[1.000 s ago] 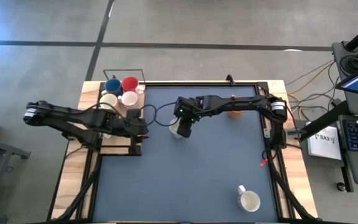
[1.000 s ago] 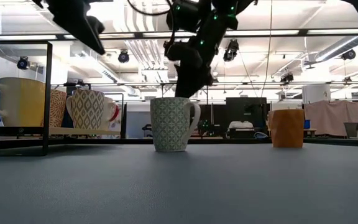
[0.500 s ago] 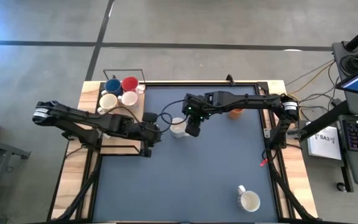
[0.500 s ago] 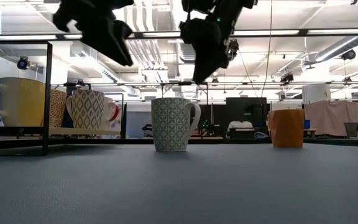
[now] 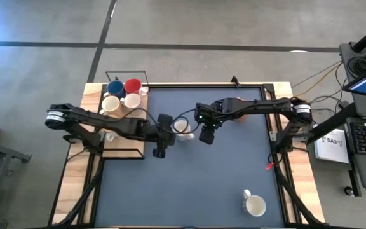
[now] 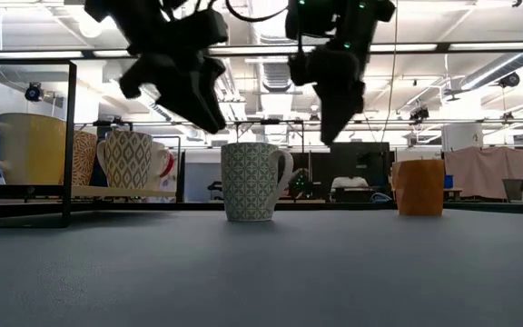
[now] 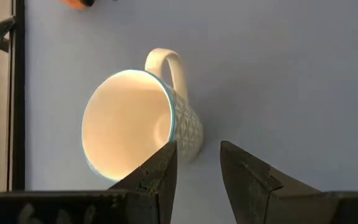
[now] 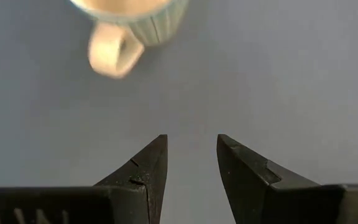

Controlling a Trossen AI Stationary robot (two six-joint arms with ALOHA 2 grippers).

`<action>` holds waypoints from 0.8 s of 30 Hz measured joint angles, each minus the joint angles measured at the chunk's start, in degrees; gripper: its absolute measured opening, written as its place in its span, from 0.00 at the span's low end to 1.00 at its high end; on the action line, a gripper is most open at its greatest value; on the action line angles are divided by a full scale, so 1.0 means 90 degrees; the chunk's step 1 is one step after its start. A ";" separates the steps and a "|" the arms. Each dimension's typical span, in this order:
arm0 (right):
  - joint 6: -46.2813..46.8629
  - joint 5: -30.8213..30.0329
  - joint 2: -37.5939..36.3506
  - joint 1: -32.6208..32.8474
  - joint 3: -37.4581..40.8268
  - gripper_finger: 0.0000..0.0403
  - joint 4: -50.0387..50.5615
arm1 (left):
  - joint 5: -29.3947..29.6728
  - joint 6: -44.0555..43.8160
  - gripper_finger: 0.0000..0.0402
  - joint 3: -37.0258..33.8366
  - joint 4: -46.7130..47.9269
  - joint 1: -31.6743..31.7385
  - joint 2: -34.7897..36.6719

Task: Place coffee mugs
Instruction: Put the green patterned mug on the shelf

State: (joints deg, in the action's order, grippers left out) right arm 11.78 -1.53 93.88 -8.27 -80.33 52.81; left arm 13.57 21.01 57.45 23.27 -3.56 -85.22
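A white mug with a green lattice pattern (image 5: 182, 127) (image 6: 252, 182) stands upright on its base on the grey table, handle (image 6: 285, 173) toward the table's right. My left gripper (image 5: 161, 147) (image 7: 197, 146) hovers open above the mug's near-left side, touching nothing. My right gripper (image 5: 206, 137) (image 8: 191, 138) hangs open in the air just right of the mug (image 8: 129, 18). An orange mug (image 6: 419, 186) stands farther right, partly under the right arm. A white mug (image 5: 254, 205) sits near the near right corner. Blue (image 5: 115, 88), red (image 5: 132, 85) and two cream mugs (image 5: 110, 103) stand on the rack.
A black wire-frame rack (image 5: 124, 147) (image 6: 66, 145) sits on the table's left side, holding several mugs on its shelf. Black rails (image 5: 272, 137) frame the grey mat. Bare mat (image 5: 189, 191) stretches toward the near edge.
My right gripper has drawn away from the patterned mug toward the table's right. My left gripper has swung from the rack toward the right, arriving beside the mug. The mug has stayed where it stood.
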 joint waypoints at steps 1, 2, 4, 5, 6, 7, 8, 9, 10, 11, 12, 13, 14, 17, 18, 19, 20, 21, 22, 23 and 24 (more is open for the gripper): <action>0.0032 -0.0001 -0.0077 0.0000 0.0122 0.32 -0.0001 | 0.0000 0.0055 0.26 0.0000 -0.0074 0.0023 -0.0035; 0.0087 -0.0002 -0.0157 0.0000 0.0241 0.32 -0.0018 | -0.0001 0.0104 0.26 0.0000 -0.0137 0.0044 -0.0062; 0.0229 -0.0006 -0.0339 0.0000 0.0502 0.32 -0.0097 | -0.0003 0.0197 0.26 0.0000 -0.0248 0.0081 -0.0082; 0.0267 -0.0006 -0.0424 0.0000 0.0629 0.32 -0.0120 | -0.0016 0.0244 0.26 0.0000 -0.0325 0.0097 -0.0108; 0.0336 -0.0006 -0.0496 0.0000 0.0753 0.32 -0.0129 | -0.0054 0.0298 0.26 0.0000 -0.0370 0.0114 -0.0138; 0.0410 -0.0008 -0.0560 0.0000 0.0881 0.32 -0.0142 | -0.0076 0.0355 0.26 0.0000 -0.0402 0.0133 -0.0181; 0.0471 -0.0011 -0.0632 0.0000 0.1006 0.32 -0.0160 | -0.0077 0.0422 0.26 0.0000 -0.0462 0.0156 -0.0221; 0.0553 -0.0011 -0.0712 0.0000 0.1137 0.32 -0.0191 | -0.0084 0.0491 0.26 0.0000 -0.0527 0.0179 -0.0262; 0.0604 -0.0013 -0.0787 0.0000 0.1261 0.32 -0.0237 | -0.0088 0.0548 0.26 0.0000 -0.0584 0.0213 -0.0306; 0.0692 -0.0013 -0.0857 0.0000 0.1375 0.32 -0.0300 | -0.0093 0.0574 0.26 0.0000 -0.0637 0.0244 -0.0356; 0.0771 -0.0013 -0.0920 0.0000 0.1489 0.32 -0.0341 | -0.0090 0.0591 0.26 0.0000 -0.0678 0.0276 -0.0409; 0.0846 -0.0013 -0.0971 0.0000 0.1603 0.32 -0.0372 | -0.0090 0.0591 0.26 0.0000 -0.0705 0.0307 -0.0457; 0.0891 -0.0013 -0.1023 0.0000 0.1709 0.32 -0.0409 | -0.0090 0.0591 0.26 0.0000 -0.0734 0.0335 -0.0503; 0.1003 -0.0013 -0.1182 0.0000 0.1984 0.32 -0.0570 | -0.0109 0.0592 0.26 0.0000 -0.0840 0.0434 -0.0600; 0.1043 -0.0013 -0.1236 0.0000 0.2073 0.31 -0.0625 | -0.0158 0.0591 0.26 0.0000 -0.0857 0.0470 -0.0640; 0.1082 -0.0013 -0.1260 0.0000 0.2137 0.31 -0.0645 | -0.0261 0.0591 0.26 0.0000 -0.0856 0.0508 -0.0698; 0.1112 -0.0013 -0.1285 0.0000 0.2202 0.31 -0.0691 | -0.0358 0.0588 0.26 0.0000 -0.0868 0.0545 -0.0756; 0.1142 -0.0011 -0.1312 0.0000 0.2263 0.31 -0.0726 | -0.0458 0.0584 0.26 0.0000 -0.0879 0.0572 -0.0823; 0.1160 -0.0013 -0.1336 0.0000 0.2321 0.31 -0.0758 | -0.0525 0.0575 0.26 0.0000 -0.0914 0.0589 -0.0872; 0.1184 -0.0013 -0.1356 0.0000 0.2373 0.31 -0.0825 | -0.0561 0.0569 0.26 0.0000 -0.0948 0.0601 -0.0915; 0.1199 -0.0012 -0.1360 0.0000 0.2412 0.31 -0.0890 | -0.0568 0.0569 0.26 0.0000 -0.0966 0.0608 -0.0944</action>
State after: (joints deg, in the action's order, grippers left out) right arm 22.57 -1.64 81.65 -8.27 -58.62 44.79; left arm 8.46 26.13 57.45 14.58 1.91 -93.72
